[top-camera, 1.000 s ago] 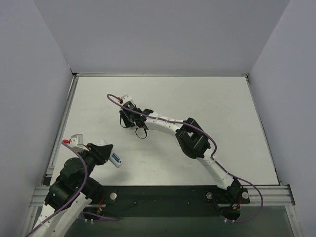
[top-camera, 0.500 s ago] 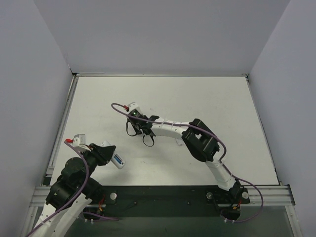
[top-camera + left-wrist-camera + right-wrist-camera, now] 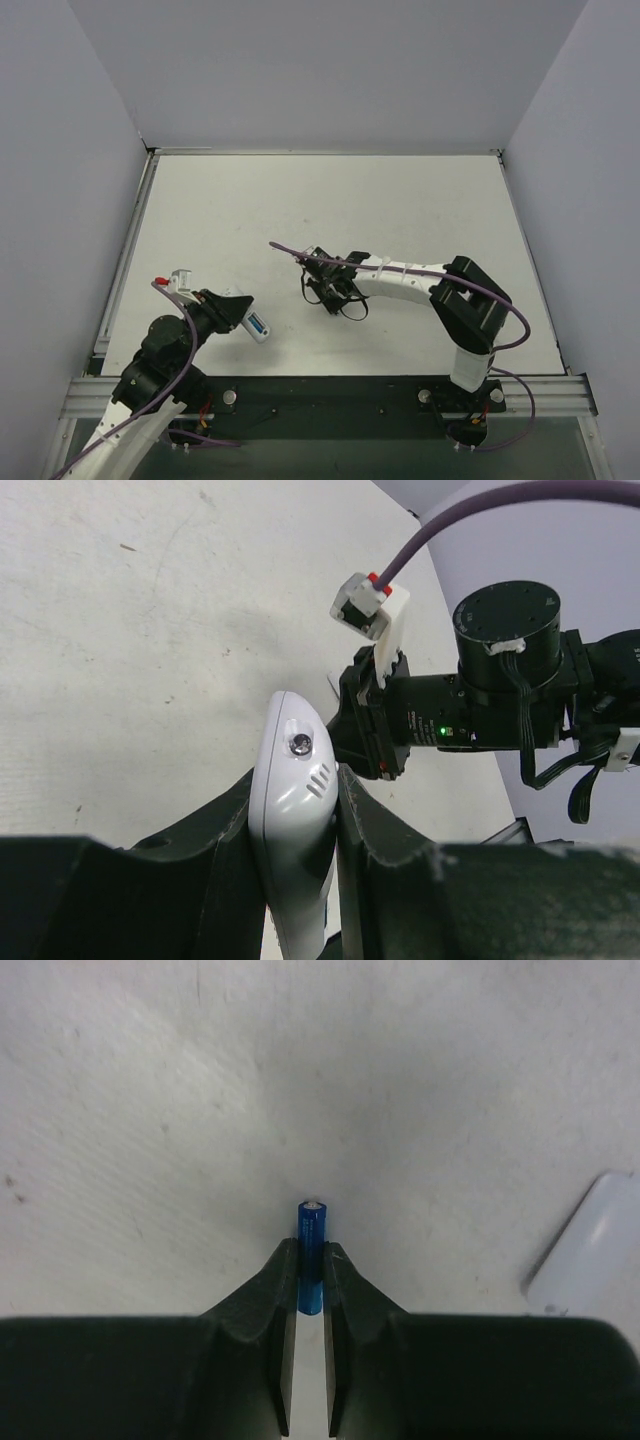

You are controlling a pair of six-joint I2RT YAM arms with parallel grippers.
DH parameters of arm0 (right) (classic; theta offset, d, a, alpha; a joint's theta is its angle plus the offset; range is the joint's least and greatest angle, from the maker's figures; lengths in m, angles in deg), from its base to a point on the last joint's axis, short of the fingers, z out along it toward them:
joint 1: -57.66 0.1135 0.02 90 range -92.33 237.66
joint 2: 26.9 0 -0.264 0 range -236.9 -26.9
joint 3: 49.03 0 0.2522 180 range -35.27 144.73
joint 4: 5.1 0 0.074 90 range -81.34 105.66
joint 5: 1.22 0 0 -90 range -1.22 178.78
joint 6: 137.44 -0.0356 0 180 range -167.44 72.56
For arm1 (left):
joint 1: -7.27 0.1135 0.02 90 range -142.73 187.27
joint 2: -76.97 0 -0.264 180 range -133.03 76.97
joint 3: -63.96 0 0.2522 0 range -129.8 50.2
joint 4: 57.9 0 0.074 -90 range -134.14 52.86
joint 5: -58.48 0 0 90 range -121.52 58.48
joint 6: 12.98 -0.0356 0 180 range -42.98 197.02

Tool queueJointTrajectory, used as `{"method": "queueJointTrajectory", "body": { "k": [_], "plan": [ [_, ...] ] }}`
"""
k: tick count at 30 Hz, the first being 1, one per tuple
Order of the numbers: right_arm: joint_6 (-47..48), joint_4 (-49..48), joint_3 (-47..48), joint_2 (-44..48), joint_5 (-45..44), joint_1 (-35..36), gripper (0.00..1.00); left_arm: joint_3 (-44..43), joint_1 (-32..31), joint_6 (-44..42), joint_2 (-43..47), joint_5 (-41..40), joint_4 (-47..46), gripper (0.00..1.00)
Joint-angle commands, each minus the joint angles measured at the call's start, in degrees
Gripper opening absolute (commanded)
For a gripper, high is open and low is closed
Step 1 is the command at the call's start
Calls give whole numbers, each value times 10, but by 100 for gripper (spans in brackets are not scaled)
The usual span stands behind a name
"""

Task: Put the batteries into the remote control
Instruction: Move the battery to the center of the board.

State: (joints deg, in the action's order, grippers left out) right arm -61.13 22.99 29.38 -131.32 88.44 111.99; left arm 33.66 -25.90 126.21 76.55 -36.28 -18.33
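Right wrist alone shows battery (image 3: 312, 1222) pinched in right hand (image 3: 310, 1252)

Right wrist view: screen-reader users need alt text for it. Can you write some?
The right gripper is shut on a small blue battery, its pale tip pointing away from the camera, against the white table. A rounded white plastic piece sits at the right edge, partly cut off.

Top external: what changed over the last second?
The right tool closed on a blue battery, then pulled back toward the near right of the table. The left tool drifted slightly to the right. Unchanged: it stays shut on the remote control.
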Motion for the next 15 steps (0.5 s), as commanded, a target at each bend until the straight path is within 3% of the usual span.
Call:
{"method": "queueJointTrajectory", "body": {
  "k": [1, 10, 15],
  "plan": [
    [-18, 104, -42, 41, 26, 2, 1, 5, 3, 17, -11, 37, -104, 0],
    [-14, 149, -26, 26, 19, 2, 18, 35, 3, 37, -54, 75, -181, 0],
    [-10, 156, 3, -5, 19, -4, 19, 41, 2, 37, -49, 85, -181, 0]
  ]
}}
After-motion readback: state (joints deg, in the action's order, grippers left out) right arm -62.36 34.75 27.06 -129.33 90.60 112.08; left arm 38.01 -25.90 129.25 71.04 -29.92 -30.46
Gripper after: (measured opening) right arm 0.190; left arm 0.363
